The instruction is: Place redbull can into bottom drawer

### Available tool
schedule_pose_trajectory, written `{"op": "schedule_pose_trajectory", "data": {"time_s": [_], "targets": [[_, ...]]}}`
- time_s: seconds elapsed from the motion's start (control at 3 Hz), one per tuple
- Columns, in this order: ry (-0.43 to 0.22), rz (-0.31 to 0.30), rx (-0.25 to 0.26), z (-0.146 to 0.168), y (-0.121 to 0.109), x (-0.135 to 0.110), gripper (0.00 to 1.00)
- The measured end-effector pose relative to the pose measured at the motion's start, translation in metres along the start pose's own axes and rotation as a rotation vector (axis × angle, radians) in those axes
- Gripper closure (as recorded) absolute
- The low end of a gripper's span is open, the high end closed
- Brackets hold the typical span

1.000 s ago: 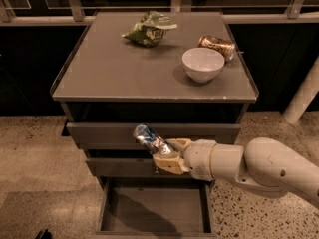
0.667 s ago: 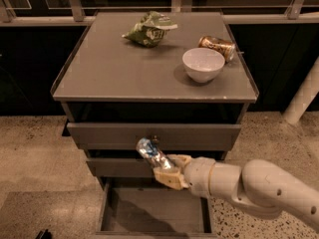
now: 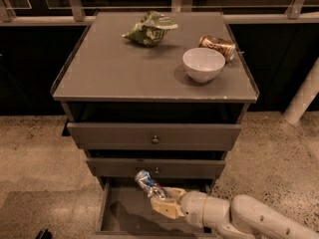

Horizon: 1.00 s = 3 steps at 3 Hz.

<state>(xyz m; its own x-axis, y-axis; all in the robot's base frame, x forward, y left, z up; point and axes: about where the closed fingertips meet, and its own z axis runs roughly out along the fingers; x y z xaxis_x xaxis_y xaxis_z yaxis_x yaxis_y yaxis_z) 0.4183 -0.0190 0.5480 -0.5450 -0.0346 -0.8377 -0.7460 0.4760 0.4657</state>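
Observation:
The redbull can [image 3: 148,182] is a slim blue-and-silver dented can, tilted, held in front of the middle drawer and above the open bottom drawer. My gripper [image 3: 164,201] reaches in from the lower right on a white arm and is shut on the can's lower end. The bottom drawer [image 3: 119,214] is pulled out at the base of the cabinet, and its flat floor shows to the left of the gripper. The arm hides the drawer's right part.
On the cabinet top [image 3: 109,68] lie a green chip bag [image 3: 148,29], a white bowl [image 3: 203,63] and a gold-brown can [image 3: 217,46] on its side. Two knobbed drawers [image 3: 155,136] sit above, slightly open. A white post [image 3: 304,96] stands at the right.
My gripper and the can have moved down, from the level of the top drawer's lower edge to just over the open bottom drawer.

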Motion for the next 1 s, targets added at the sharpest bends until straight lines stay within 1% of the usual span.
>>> {"op": "schedule_pose_trajectory", "data": {"time_s": [0.33, 0.67, 1.0], "targets": [[-0.005, 0.109, -0.044, 0.018, -0.022, 0.050, 1.00], [-0.005, 0.109, -0.044, 0.018, -0.022, 0.050, 1.00], [-0.002, 0.140, -0.035, 0.021, -0.029, 0.061, 1.00]]}}
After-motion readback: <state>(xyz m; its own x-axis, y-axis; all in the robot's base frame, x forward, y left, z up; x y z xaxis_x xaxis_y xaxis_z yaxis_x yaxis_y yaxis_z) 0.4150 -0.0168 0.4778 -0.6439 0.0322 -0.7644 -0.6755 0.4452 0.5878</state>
